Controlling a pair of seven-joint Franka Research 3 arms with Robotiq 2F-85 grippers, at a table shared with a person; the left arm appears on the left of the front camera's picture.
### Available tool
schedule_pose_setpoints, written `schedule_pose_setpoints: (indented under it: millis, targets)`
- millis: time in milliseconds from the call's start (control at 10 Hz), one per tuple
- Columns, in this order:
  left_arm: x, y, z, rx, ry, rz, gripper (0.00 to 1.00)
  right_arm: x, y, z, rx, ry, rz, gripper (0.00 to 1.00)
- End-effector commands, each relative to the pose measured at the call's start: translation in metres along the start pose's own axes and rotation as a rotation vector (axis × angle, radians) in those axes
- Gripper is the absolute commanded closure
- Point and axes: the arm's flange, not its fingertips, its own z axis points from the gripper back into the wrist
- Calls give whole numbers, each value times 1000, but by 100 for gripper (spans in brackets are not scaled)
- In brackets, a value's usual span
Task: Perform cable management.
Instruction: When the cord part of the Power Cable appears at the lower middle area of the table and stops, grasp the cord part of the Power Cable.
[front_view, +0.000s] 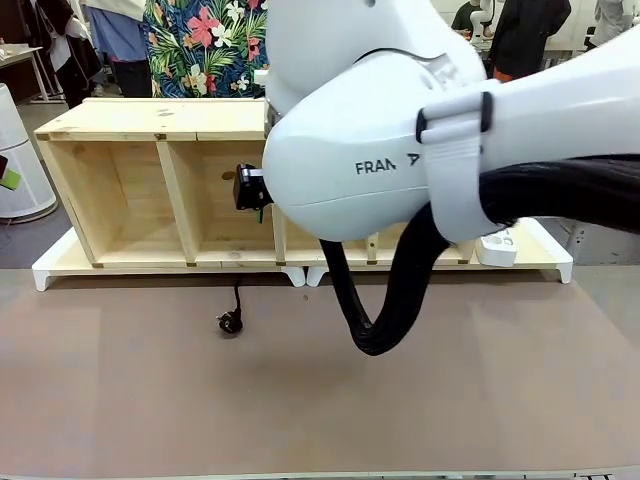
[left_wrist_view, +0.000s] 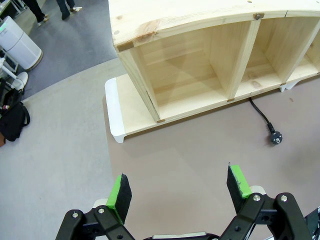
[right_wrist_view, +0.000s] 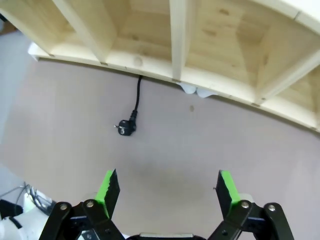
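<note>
Watching for a snag: cable (right_wrist_view: 136, 97) comes out from under the shelf (right_wrist_view: 177, 40) and ends in a plug (right_wrist_view: 126, 128) lying loose on the table (right_wrist_view: 200, 145). Pull it sideways and it likely catches on the shelf's bottom edge. Plug is small and sits low, so the pads could skid off it. Right gripper (right_wrist_view: 167, 187) is wide, holding nothing, above the table near the plug. Left gripper (left_wrist_view: 177, 187) is also wide and empty, well apart from it.

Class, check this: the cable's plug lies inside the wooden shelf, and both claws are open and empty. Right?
No. The right wrist view shows the cable's plug on the table in front of the wooden shelf. The left claw and right claw are open and empty.
</note>
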Motion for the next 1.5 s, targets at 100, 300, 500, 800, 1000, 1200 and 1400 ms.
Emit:
schedule_pose_setpoints:
  millis: [100, 300, 500, 800, 1000, 1200, 1400]
  targets:
    - [-1, 1, 0, -2, 4, 5, 0, 27, 31, -34, -21, -21, -82, 0]
    - [-1, 1, 0, -2, 4, 5, 0, 30, 42, -65, -45, 11, -108, 0]
    - [-1, 1, 0, -2, 4, 5, 0, 32, 52, -89, -66, 47, -104, 0]
    - [-1, 1, 0, -2, 4, 5, 0, 18, 36, -90, -46, 56, -85, 0]
    - [-1, 1, 0, -2, 4, 5, 0, 18, 36, -90, -46, 56, -85, 0]
    - [-1, 1, 0, -2, 4, 5, 0, 18, 36, -90, -46, 56, -85, 0]
    - [-1, 1, 0, -2, 4, 5, 0, 18, 36, -90, -46, 56, -85, 0]
